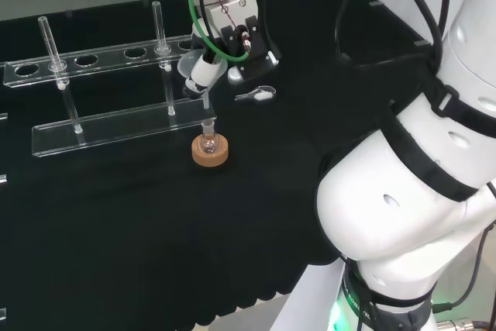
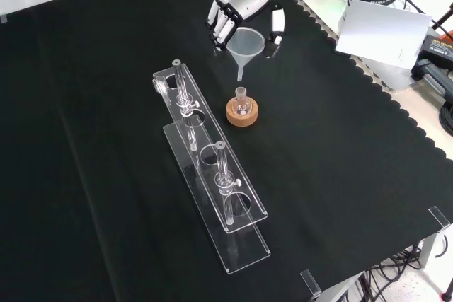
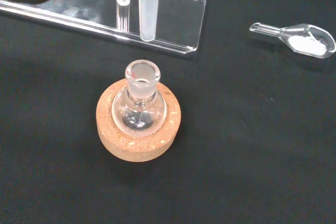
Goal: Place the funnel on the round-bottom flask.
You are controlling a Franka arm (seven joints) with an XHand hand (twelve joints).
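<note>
The desk (image 2: 106, 104) is covered with black cloth and carries no readable writing, labels or brand marks on any of the ware. The largest piece on it is a clear plastic test-tube rack (image 2: 212, 175), long and two-tiered, with two glass tubes (image 2: 221, 167) standing upright in its holes. In the front view the rack lies to the left of everything else.

The robot hand (image 2: 233, 5) comes in from the top of the front view with its fingers curled round the rim of the translucent white funnel (image 2: 245, 46), holding it upright with the stem pointing down. The funnel hangs in the air above the desk; its stem tip sits just above and slightly off to the side of the flask's mouth, not yet inside it.

The round-bottom flask (image 3: 139, 103), small and clear, stands upright in a cork ring (image 3: 137, 145) just beside the rack. Its neck is open.

A small clear scoop (image 3: 296, 38) holding white powder lies on the cloth, apart from the flask.
</note>
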